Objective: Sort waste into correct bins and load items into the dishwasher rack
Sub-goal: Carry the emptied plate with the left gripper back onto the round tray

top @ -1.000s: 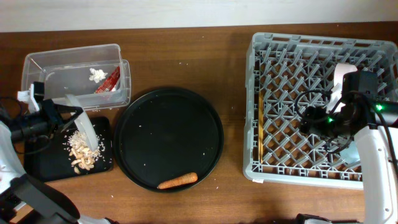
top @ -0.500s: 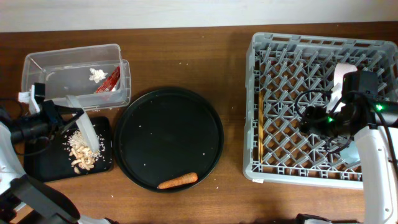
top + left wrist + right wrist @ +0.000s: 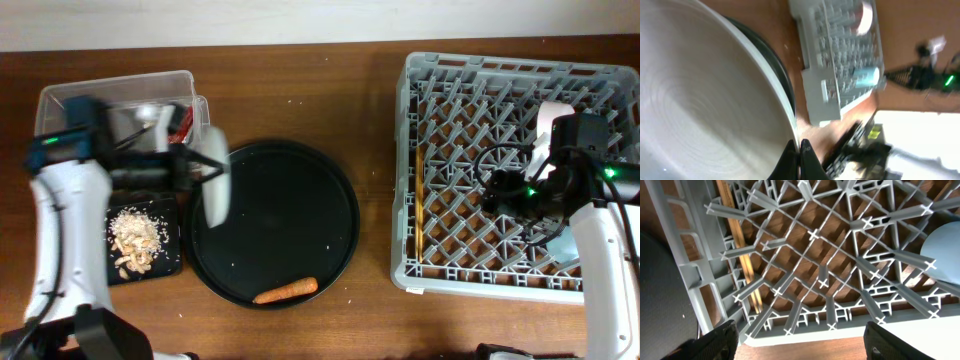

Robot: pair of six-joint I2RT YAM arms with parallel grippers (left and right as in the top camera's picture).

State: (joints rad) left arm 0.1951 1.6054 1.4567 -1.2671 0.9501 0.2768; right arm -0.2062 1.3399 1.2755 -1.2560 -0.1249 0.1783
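Note:
My left gripper [image 3: 198, 165] is shut on the rim of the pale grey-white plate [image 3: 216, 187]. It holds the plate on edge above the left side of the round black tray [image 3: 300, 215]. In the left wrist view the plate [image 3: 705, 100] fills the left, with the fingers [image 3: 799, 159] pinched on its rim. My right gripper [image 3: 518, 196] hangs open and empty over the dishwasher rack [image 3: 470, 90]. Its fingers [image 3: 802, 342] show spread over the rack's front wall. The chopsticks [image 3: 418, 200] lie along the rack's left side, and also show in the right wrist view [image 3: 740, 245]. The white-pink bowl [image 3: 553, 118] and the blue cup [image 3: 946, 250] are in the rack.
The carrot piece [image 3: 286, 290] lies at the front of the round tray. The beige food bits [image 3: 133, 240] lie on the flat black tray [image 3: 170, 262]. The clear tub [image 3: 120, 90] holds the red sachet [image 3: 181, 124]. My left arm hides the tissue.
My left arm has lifted the plate off the flat black tray and swung it right, over the round tray's left edge. The right arm has not moved.

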